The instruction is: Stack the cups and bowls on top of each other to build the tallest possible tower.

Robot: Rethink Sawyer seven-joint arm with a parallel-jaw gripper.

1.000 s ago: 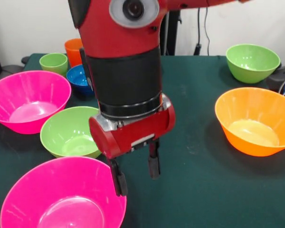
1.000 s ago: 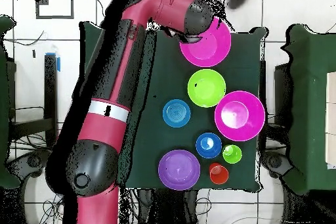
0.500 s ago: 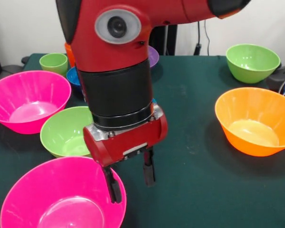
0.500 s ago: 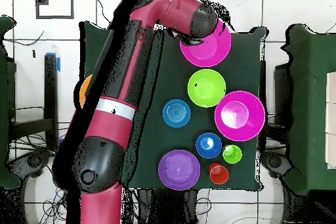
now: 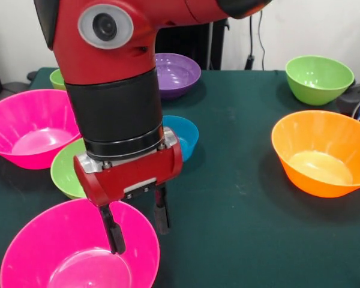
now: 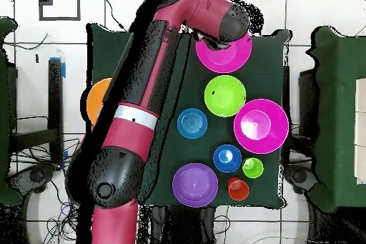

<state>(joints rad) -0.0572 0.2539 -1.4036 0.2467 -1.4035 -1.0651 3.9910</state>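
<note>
**Front view and overhead view: rim grasp on the near pink bowl**

Front view. The gripper (image 5: pixel 136 228) is spread and holds nothing. Both fingers hang above the near pink bowl's rim, so the wall does not yet lie between them. The second pink bowl (image 5: pixel 24 123), a green bowl (image 5: pixel 66 171), a small blue bowl (image 5: pixel 183 135), the purple bowl (image 5: pixel 180 72), the orange bowl (image 5: pixel 324 153) and a second green bowl (image 5: pixel 318 75) stand separately on the table (image 5: pixel 240 198). No tower exists yet.

Recommended procedure: lower until the fingers overlap the wall well below the rim, then close squarely. The glossy plastic is likely to slip in a shallow pinch. Lift straight up to avoid tipping the bowl against the adjacent green bowl.

Overhead view. The arm (image 6: pixel 143 98) covers one edge of the pink bowl (image 6: pixel 227 54); the gripper itself is partly visible. The green cup (image 6: pixel 252 167) and the orange cup (image 6: pixel 239 189) stand side by side, near the purple bowl. Nothing is nested.
</note>
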